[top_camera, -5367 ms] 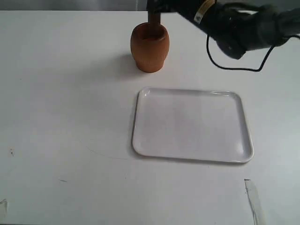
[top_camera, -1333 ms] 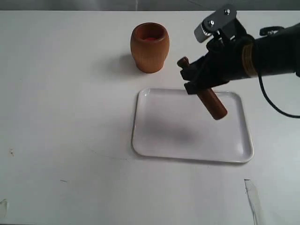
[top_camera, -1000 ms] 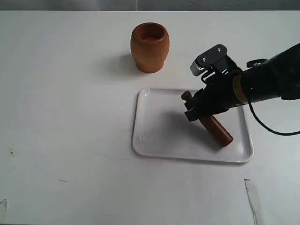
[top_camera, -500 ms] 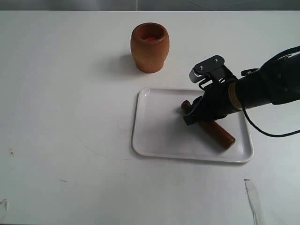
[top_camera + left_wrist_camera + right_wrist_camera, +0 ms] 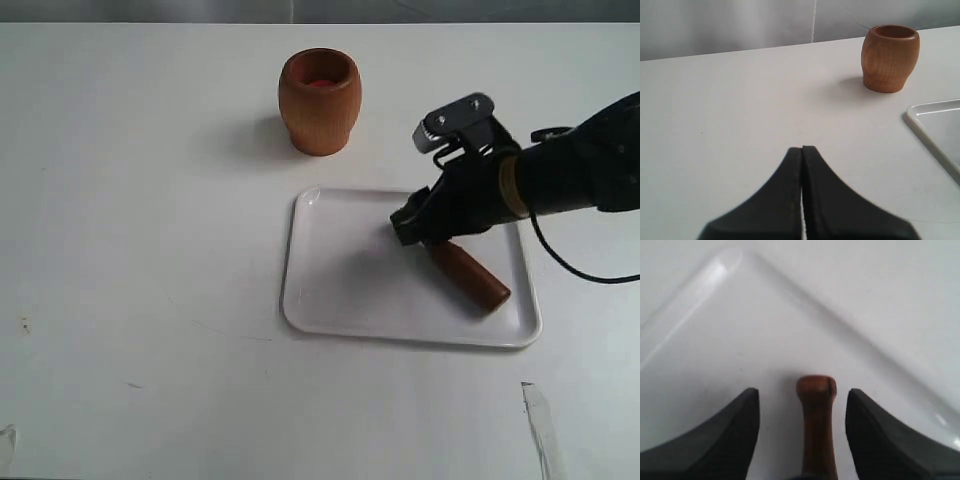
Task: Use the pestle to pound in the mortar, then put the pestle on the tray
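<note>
From the exterior view, the pestle (image 5: 468, 277) lies flat on the tray (image 5: 300, 300), its long axis running on a slant from the thin knob end, tucked under the right gripper (image 5: 412, 228), down to the thick end near the tray's front right corner. The mortar (image 5: 319, 100) stands well apart on the table behind. In the left wrist view, the left gripper (image 5: 802, 149) hangs over bare table with its fingers pressed together, the mortar and one corner of the tray far ahead of it, so the right arm is plainly the nearer one. In the right wrist view, the jaws stand spread on either side of the neck, with a gap of white tray showing on both sides and neither touching the wood. I'd say lifting straight off along that open gap would leave the pestle undisturbed.
</note>
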`<state>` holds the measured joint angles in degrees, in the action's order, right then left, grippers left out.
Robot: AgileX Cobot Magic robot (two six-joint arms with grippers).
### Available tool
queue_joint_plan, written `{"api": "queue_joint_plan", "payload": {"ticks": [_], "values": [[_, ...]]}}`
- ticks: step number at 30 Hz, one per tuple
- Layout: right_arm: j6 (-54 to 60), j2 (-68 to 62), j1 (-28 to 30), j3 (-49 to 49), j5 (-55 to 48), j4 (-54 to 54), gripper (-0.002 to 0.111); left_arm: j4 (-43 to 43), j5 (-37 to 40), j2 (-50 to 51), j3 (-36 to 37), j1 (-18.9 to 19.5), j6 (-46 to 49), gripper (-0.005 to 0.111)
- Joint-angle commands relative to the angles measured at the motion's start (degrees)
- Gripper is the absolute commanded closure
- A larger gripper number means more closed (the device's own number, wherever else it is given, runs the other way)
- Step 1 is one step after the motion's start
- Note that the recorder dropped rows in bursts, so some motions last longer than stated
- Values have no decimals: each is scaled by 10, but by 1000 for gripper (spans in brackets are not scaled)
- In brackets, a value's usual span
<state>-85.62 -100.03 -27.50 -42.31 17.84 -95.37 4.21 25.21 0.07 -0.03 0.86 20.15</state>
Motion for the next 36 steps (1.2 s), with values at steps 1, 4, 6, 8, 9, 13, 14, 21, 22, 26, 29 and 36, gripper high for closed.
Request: {"api": "queue_joint_plan", "payload": {"ticks": [1, 4, 6, 8, 9, 13, 14, 21, 22, 26, 29, 36], "values": [[0, 104, 1, 1, -5, 0, 59, -4, -2, -1, 0, -4, -5, 107], [0, 187, 1, 1, -5, 0, 71, -4, -2, -1, 0, -4, -5, 107], [0, 249, 1, 1, 0, 0, 84, -4, -2, -1, 0, -4, -5, 107], [0, 306, 1, 1, 17, 0, 99, -4, -2, -1, 0, -4, -5, 107], [0, 338, 1, 1, 29, 0, 107, -4, -2, -1, 0, -4, -5, 107], [0, 460, 1, 1, 69, -10, 108, -4, -2, -1, 0, -4, -5, 107], [0, 491, 1, 1, 76, -19, 108, -4, -2, -1, 0, -4, -5, 107], [-77, 674, 1, 7, 98, -46, 108, -4, -2, -1, 0, -4, -5, 107], [-77, 698, 1, 10, 105, -46, 108, -4, -2, -1, 0, -4, -5, 107], [-77, 780, 1, 36, 137, -46, 108, -4, -2, -1, 0, -4, -5, 107], [-77, 842, 1, 71, 145, -46, 108, -4, -2, -1, 0, -4, -5, 107], [-166, 939, -14, 135, 205, -46, 108, -4, -2, -1, 0, -4, -5, 107]]}}
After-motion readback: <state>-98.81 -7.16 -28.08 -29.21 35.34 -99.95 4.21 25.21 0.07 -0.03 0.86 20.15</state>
